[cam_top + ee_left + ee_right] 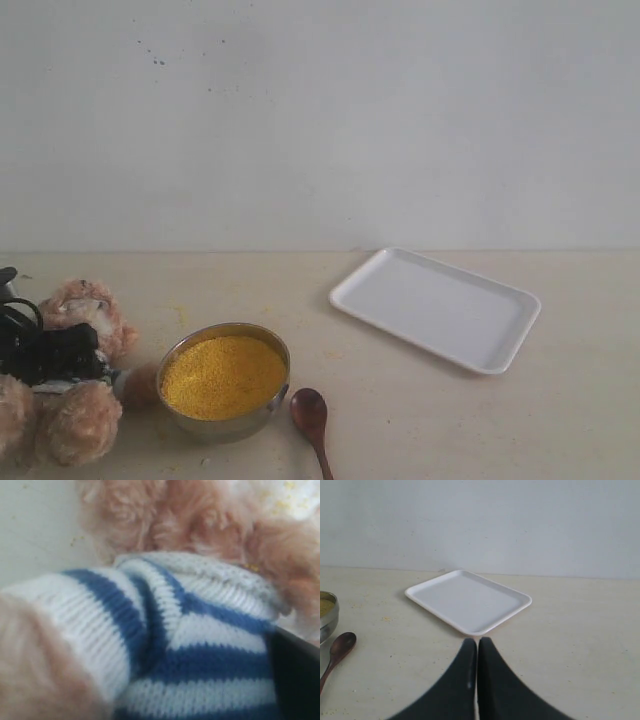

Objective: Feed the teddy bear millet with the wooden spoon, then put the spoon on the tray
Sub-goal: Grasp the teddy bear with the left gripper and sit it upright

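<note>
Two tools show, and they stand differently. The right tool has its dark fingers pressed together with nothing between them, high over bare desk. The left tool sits on the teddy bear at 9 o'clock of the exterior view. Its wrist view is filled by the bear's blue-and-white striped shirt, with one dark finger against the knit. Whether those jaws are loose or clamped on the bear cannot be told.

The bear is at the desk's far 9 o'clock edge, with its fuzzy head toward 12. At 3 o'clock of it, just beside, stands the round metal bowl, filled with yellow millet. The wooden spoon lies flat on the desk at 4 o'clock of the bowl, close by. Its oval end points to 12 and its handle runs to 6, out of view. The tray lies at 1 o'clock of the spoon, well apart, with nothing on it. A few stray grains dot the desk between bowl and tray
</note>
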{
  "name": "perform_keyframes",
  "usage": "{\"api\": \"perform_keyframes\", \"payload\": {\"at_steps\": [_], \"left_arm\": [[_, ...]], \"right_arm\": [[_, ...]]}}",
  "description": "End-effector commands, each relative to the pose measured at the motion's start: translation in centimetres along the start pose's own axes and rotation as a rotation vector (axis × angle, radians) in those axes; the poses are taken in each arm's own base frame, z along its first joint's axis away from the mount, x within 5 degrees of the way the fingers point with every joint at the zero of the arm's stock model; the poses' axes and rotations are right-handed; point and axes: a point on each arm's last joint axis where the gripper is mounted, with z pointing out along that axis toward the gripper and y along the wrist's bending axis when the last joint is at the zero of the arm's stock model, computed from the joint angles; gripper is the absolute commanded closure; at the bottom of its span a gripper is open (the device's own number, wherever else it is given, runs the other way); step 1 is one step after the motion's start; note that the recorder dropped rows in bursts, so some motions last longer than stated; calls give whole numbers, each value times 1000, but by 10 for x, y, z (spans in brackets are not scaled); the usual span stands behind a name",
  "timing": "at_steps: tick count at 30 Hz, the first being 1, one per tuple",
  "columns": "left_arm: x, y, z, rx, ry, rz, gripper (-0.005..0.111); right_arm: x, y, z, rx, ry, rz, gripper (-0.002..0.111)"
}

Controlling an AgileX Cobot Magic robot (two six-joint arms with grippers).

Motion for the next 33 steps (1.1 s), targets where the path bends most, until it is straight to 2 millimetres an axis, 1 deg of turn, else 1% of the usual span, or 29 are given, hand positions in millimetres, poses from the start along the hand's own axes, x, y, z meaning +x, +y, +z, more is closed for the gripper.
{"api": "perform_keyframes", "payload": {"at_steps": [1, 3, 4, 5, 8, 11, 14, 16, 21, 26, 28, 30, 33], "left_arm": [[9, 3, 10, -15, 62, -8, 45], [9, 3, 10, -15, 68, -8, 82], [9, 2, 9, -14, 73, -8, 98], [8, 2, 9, -13, 74, 14, 101], [1, 0, 7, -5, 82, 49, 103], [-8, 0, 1, 2, 88, 151, 103], [-16, -1, -13, 3, 135, 341, 103], [-22, -3, -26, -4, 157, 396, 103], [-30, -10, -58, 12, 116, 406, 103], [-37, -23, -94, 114, 12, 377, 103], [-34, -32, -108, 214, -23, 326, 103], [-29, -40, -119, 328, -70, 343, 103], [-19, -44, -125, 433, -131, 342, 103]], "right_arm": [[-1, 0, 0, 0, -12, -5, 108], [-1, 0, 0, 0, -12, -5, 108], [-1, 0, 0, 0, -12, -5, 108], [-1, 0, 0, 0, -12, -5, 108], [-1, 0, 0, 0, -12, -5, 108], [-1, 0, 0, 0, -12, -5, 108], [-1, 0, 0, 0, -12, -5, 108], [-1, 0, 0, 0, -12, -5, 108], [-1, 0, 0, 0, -12, -5, 108], [-1, 0, 0, 0, -12, -5, 108], [-1, 0, 0, 0, -12, -5, 108], [-1, 0, 0, 0, -12, -5, 108], [-1, 0, 0, 0, -12, -5, 108]]}}
